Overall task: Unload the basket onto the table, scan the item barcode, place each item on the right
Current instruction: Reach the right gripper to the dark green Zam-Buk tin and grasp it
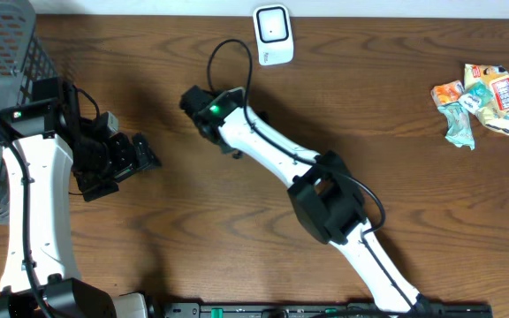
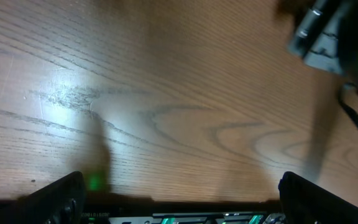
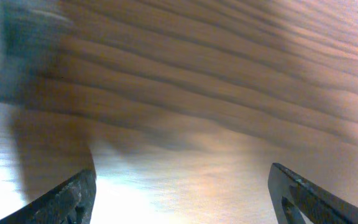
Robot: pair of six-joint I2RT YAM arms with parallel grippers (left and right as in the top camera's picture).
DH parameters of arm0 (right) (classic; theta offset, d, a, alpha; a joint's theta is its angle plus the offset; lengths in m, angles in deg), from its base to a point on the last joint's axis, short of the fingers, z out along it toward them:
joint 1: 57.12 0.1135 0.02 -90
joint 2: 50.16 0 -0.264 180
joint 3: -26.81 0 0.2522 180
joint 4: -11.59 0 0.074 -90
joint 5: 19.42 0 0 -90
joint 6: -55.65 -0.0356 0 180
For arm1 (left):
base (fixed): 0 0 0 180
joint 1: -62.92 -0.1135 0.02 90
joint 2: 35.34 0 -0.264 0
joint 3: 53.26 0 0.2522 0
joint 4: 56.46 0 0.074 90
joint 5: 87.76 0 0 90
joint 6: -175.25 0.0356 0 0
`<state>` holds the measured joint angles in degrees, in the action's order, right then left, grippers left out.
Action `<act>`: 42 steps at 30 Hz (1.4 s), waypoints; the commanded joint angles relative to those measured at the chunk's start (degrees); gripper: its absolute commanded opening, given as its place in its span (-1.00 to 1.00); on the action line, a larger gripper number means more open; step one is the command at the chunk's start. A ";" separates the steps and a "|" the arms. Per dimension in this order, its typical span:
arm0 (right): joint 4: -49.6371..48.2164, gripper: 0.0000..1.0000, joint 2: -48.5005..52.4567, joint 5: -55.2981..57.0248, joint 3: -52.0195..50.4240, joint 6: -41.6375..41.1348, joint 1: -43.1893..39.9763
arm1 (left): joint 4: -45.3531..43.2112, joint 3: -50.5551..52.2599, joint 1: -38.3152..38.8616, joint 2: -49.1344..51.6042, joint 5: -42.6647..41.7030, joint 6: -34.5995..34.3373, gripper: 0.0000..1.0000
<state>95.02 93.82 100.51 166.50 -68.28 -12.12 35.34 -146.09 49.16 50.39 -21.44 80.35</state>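
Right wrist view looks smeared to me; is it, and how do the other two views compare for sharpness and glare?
Right wrist: heavy motion blur streaks the brown wooden table, with white glare at lower left. Left wrist: milder blur, a pale glare patch on the wood, a dark shadow just below it. Overhead: sharp and evenly lit, only soft shadows on the wood.

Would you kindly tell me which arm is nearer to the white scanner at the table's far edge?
Right. The right arm's fingers are left of the white scanner, clearly nearer the robot's base; the left arm's fingers are much farther left and nearer the base.
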 commanded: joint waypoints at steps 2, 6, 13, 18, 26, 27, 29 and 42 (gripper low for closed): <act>-3.02 0.86 -7.30 -2.36 -0.09 -0.87 -2.08 | 0.28 -0.11 0.09 -0.02 0.13 -0.28 0.96; -16.85 0.90 -7.56 -20.39 -0.11 5.44 -2.43 | 0.28 -0.11 0.09 -0.02 0.13 -0.31 0.96; -26.21 0.81 -5.84 -22.73 -0.15 -1.99 -2.40 | 0.28 -0.11 0.09 -0.02 0.13 -0.31 0.95; -26.18 0.83 -2.10 -22.60 -0.17 -10.82 -2.51 | 0.28 -0.11 0.09 -0.02 0.13 -0.28 0.95; -26.16 0.71 1.79 -22.23 -0.17 -16.22 -2.86 | 0.28 -0.11 0.07 -0.02 0.13 -0.28 0.95; -26.14 0.71 1.95 -21.84 -0.17 -16.20 -2.97 | 0.28 -0.11 0.09 -0.02 0.13 -0.31 0.96; -25.79 0.71 2.29 -20.17 -0.17 -16.17 -2.95 | 0.28 -0.11 0.09 -0.02 0.13 -0.31 0.95; -11.76 0.33 0.70 -19.12 -0.15 -14.16 -2.82 | 0.28 -0.11 0.09 -0.02 0.13 -0.31 0.96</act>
<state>80.18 95.09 81.17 166.50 -83.96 -14.90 35.38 -146.09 49.16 50.39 -21.44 80.35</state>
